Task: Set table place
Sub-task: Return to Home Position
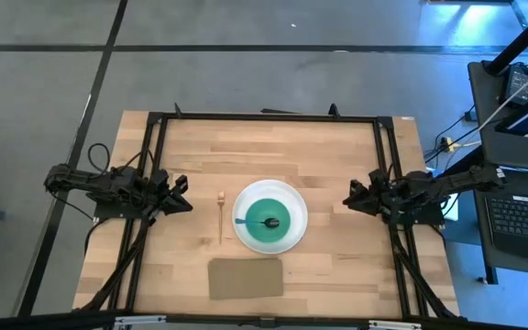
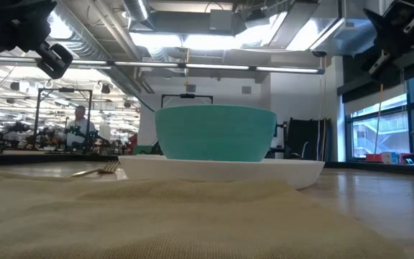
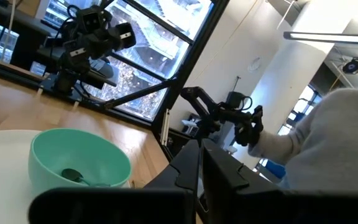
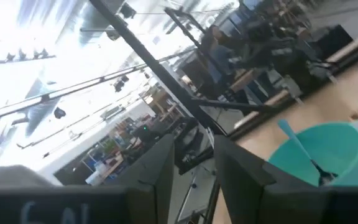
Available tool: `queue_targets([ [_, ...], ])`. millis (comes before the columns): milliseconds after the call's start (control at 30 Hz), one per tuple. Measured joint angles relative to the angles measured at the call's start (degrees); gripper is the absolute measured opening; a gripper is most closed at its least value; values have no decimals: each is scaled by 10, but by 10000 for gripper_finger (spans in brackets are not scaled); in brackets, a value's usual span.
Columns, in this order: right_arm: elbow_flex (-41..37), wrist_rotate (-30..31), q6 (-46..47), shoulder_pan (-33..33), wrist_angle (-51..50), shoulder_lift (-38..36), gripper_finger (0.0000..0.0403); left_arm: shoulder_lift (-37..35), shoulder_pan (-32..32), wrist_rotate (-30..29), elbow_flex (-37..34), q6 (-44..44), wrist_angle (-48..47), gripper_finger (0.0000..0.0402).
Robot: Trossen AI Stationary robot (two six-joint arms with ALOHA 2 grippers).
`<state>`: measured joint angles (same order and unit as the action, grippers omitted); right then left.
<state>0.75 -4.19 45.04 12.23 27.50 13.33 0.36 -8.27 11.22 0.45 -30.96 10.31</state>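
A round white plate (image 1: 293, 229) lies at the table's middle, and a teal-green bowl (image 1: 266, 209) stands on it. A small dark spoon (image 1: 269, 222) lies in the bowl, with its bluish handle (image 4: 294, 144) leaning toward the rim. A thin pale fork (image 1: 220, 216) lies flat on the wood just left of the plate. My left gripper (image 1: 183, 194) hovers left of the fork, shut and empty. My right gripper (image 1: 349, 195) hovers right of the plate, a little open and empty. The bowl also shows in the low view (image 2: 215, 133) and in the left wrist view (image 3: 79, 158).
A tan rectangular mat (image 1: 246, 278) lies near the table's near edge, below the plate. The black frame (image 1: 264, 117) runs along the table's edges. Bare wood lies between my right gripper and the plate. A person's grey sleeve (image 3: 328, 143) shows beyond the table.
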Motion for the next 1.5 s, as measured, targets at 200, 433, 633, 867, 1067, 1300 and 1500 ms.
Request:
queue_targets([
  [200,-4,0,25,0,-55,-16,117,0,0,0,0,0,0,3],
  [433,-3,0,73,0,-170,-16,117,0,0,0,0,0,0,6],
  [633,-3,0,72,0,-196,-16,117,0,0,0,0,0,0,21],
  [867,-3,-8,71,0,-196,-16,117,0,0,0,0,0,0,36],
  [1067,-3,-9,70,0,-196,-16,117,0,0,0,0,0,0,48],
  [1300,-3,-12,69,0,-200,-26,117,0,0,0,0,0,0,60],
  [1500,-2,-150,-65,-3,-238,-74,117,0,0,0,0,0,-3,68],
])
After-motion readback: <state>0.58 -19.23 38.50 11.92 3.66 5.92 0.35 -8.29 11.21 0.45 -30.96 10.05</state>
